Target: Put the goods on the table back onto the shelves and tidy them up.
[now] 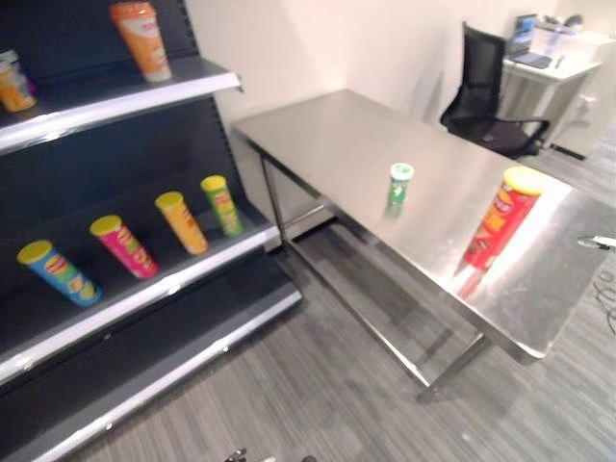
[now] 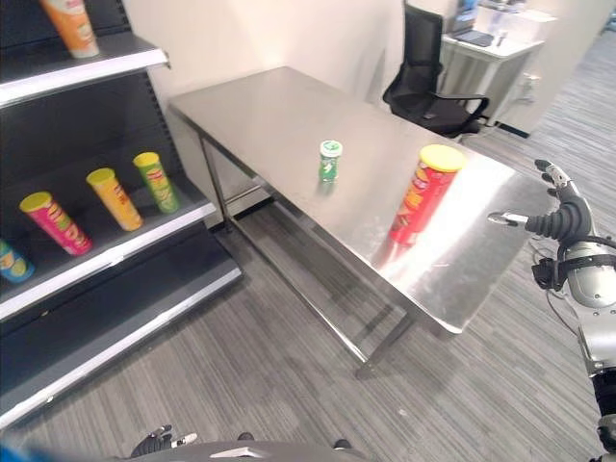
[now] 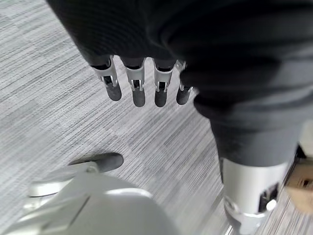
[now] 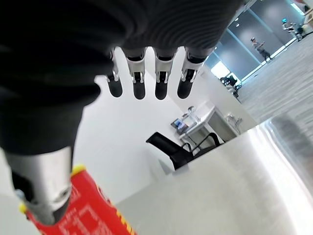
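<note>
Steel table (image 2: 289, 115) ahead, and my right hand (image 2: 563, 217) hangs just off its right edge, fingers (image 4: 139, 78) straight and spread, holding nothing. Nearest it, the red can (image 2: 423, 197) stands upright by that edge; the small green can (image 2: 330, 160) stands mid-surface, bare steel all around both. My left hand (image 3: 142, 81) hangs low over grey carpet, fingers relaxed, empty.

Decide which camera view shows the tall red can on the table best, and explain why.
The right eye view shows the red can best: whole, upright near the table's front edge, yellow lid clear. The left eye view shows it whole too, closer to the frame's edge. The right wrist view catches a red corner past the right robot hand.
</note>
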{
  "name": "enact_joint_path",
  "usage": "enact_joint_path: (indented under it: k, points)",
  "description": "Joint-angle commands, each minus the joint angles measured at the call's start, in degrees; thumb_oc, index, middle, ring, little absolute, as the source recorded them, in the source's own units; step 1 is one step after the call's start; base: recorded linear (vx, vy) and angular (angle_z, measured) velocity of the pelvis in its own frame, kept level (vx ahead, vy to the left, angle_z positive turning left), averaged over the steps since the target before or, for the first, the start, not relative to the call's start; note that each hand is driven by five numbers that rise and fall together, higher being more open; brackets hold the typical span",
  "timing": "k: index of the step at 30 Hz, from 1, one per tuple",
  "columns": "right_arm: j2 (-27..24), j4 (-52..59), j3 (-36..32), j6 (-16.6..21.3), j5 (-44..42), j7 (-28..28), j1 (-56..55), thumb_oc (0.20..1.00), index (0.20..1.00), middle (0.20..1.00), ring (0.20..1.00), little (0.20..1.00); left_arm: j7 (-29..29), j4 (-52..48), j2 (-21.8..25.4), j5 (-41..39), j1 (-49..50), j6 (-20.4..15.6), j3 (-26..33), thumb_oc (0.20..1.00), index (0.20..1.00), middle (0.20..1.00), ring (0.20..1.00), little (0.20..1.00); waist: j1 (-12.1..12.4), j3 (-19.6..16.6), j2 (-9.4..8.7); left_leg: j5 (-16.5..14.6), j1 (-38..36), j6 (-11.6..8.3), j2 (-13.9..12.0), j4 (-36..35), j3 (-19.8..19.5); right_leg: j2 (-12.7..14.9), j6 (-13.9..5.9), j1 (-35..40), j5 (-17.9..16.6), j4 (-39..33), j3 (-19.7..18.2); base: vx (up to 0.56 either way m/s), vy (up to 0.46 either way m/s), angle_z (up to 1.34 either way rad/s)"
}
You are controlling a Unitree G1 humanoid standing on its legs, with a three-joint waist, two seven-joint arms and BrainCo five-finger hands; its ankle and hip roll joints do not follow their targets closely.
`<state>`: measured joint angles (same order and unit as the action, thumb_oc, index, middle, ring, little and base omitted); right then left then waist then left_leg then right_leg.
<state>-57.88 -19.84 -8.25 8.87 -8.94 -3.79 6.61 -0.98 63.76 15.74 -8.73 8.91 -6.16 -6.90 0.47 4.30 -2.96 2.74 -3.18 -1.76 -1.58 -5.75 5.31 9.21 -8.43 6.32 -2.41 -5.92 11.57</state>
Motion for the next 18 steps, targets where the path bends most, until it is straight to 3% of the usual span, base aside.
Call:
enact_joint_path:
  k: [1,18]
  points:
    - [-4.5,-3.1,1.0,1.8,-0.7,0.0,6.8,1.0,1.0,1.0,1.0,1.0,0.6,1.5,1.3,-1.1,-4.4,-1.6,-1.4,1.0,1.0,1.0,1.0,1.0,1.7,2.0,0.02,-4.3,-1.5,-4.02,-3.2,0.8,0.2,1.6,-2.59,3.5,3.9,1.5,3.3,0.01,-0.037,0.18]
    - [-4.9,-3.7,7.3,2.5,-2.5,0.6,14.0,1.0,1.0,1.0,1.0,1.0,0.9,1.1,1.0,-2.4,-3.4,-1.8,-2.2,1.0,1.0,1.0,1.0,1.0,3.5,1.6,0.09,-3.8,-0.7,-4.5,-3.4,0.8,-1.3,1.2,-2.29,4.1,4.1,1.1,5.5,0.0,-0.011,0.05]
